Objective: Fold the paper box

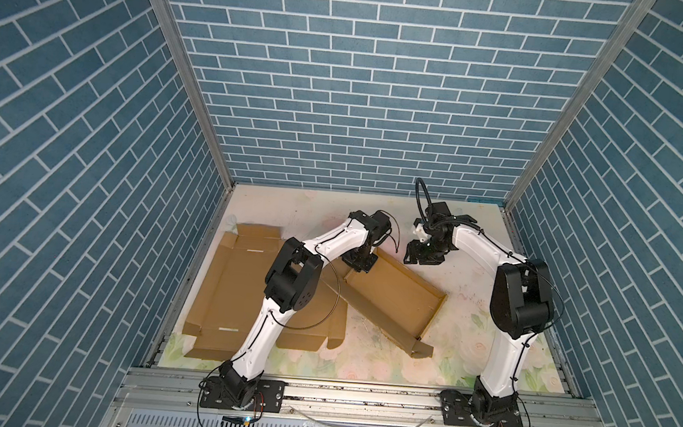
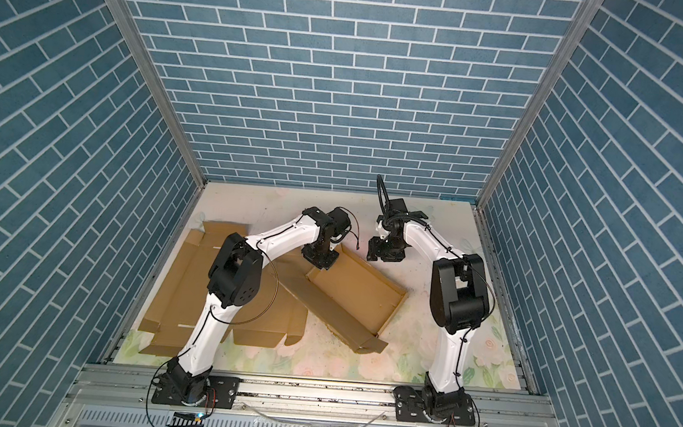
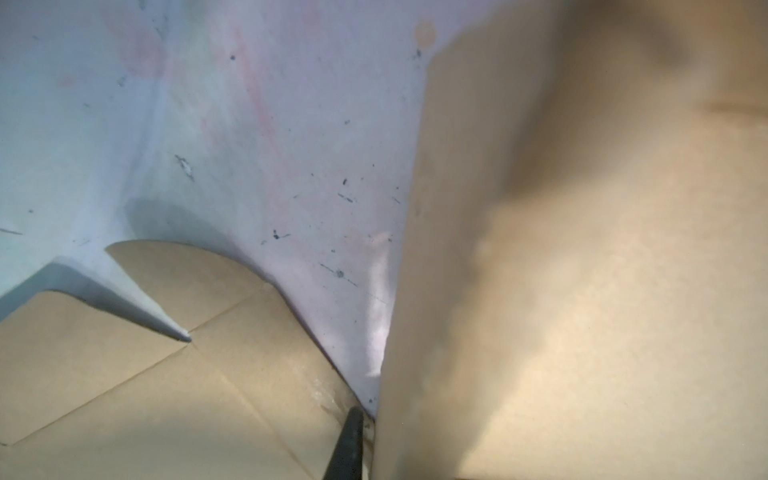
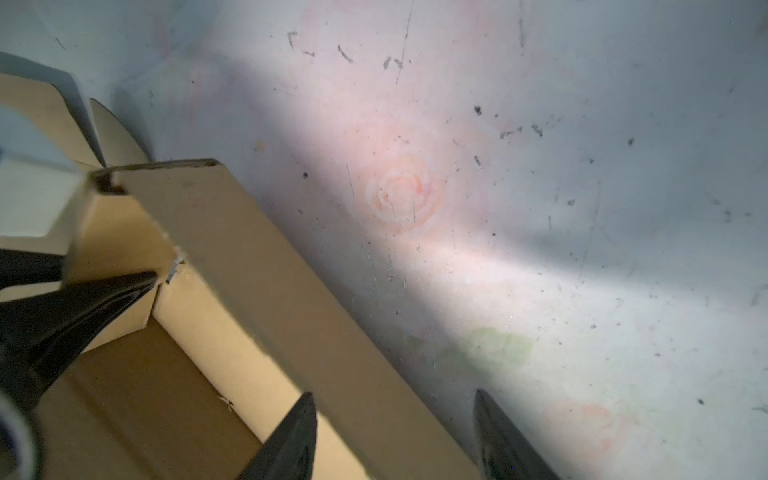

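Plainly, we found the paper box (image 1: 393, 300) half-formed and turned askew at the middle of the tabletop (image 1: 365, 360), just beside a flat cardboard sheet (image 1: 229, 297) on the left. We saw the left gripper (image 1: 359, 262) down at the box's far left corner, pinching its wall, with one finger (image 3: 347, 444) hard against the cardboard. The right gripper (image 4: 395, 440) hung spread wide by the far wall, one finger over that wall and its mate over bare tabletop.
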`<state>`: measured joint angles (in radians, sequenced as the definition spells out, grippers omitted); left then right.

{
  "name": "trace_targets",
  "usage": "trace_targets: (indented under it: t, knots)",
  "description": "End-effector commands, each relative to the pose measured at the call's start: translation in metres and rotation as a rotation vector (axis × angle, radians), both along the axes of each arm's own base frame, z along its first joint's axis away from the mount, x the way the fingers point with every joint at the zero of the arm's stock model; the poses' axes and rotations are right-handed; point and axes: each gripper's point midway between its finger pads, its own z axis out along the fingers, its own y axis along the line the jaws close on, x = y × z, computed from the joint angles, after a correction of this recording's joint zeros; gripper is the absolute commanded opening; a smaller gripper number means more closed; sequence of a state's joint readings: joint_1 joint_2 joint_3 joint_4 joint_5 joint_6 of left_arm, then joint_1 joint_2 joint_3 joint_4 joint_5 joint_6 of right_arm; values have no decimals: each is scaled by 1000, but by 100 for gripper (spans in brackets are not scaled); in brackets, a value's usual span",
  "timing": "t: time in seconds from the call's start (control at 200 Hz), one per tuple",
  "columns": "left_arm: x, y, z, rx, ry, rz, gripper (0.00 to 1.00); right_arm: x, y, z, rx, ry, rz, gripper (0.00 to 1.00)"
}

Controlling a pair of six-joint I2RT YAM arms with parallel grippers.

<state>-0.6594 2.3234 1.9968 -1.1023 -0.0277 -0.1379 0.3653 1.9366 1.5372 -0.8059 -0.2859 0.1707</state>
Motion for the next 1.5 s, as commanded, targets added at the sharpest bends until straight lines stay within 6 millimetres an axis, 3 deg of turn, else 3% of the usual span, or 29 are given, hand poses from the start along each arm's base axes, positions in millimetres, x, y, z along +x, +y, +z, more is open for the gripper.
trace_targets:
  t: [0.0, 0.11, 0.205, 0.475, 0.585, 0.71, 0.86, 1.01, 1.135, 1.245, 1.495]
  knots:
    - [5, 12, -5, 26, 21, 7, 14, -5, 0, 38, 30, -105, 80, 62]
    - [8, 12, -4, 29, 17, -1, 14, -13, 8, 38, 65, -109, 135, 63]
    - [9, 11, -5, 27, 19, -3, 14, -16, 21, 26, 46, -96, 191, 63]
    - [12, 8, -6, 17, 9, -7, 14, 6, 34, -6, -47, -109, 250, 63]
    - [19, 4, 0, 2, -10, -5, 18, 11, 35, -19, -59, -90, 237, 57]
    - [28, 1, 16, -19, -39, 0, 30, 19, 27, -28, -83, -82, 160, 47]
    - [39, -11, 58, -96, -95, -2, 46, 24, 16, -30, -79, -82, 74, 39]
    - [48, -31, 131, -239, -192, -18, 54, 28, 5, -31, -40, -63, -19, 34]
    - [49, -35, 193, -344, -316, -28, 61, 33, -8, -30, -7, -39, -138, 28]
    - [52, -23, 232, -346, -434, -30, 63, 35, -29, -34, 50, 12, -319, 26]
    - [55, 16, 296, -285, -642, 23, 63, 23, -79, -34, 66, 24, -645, 24]
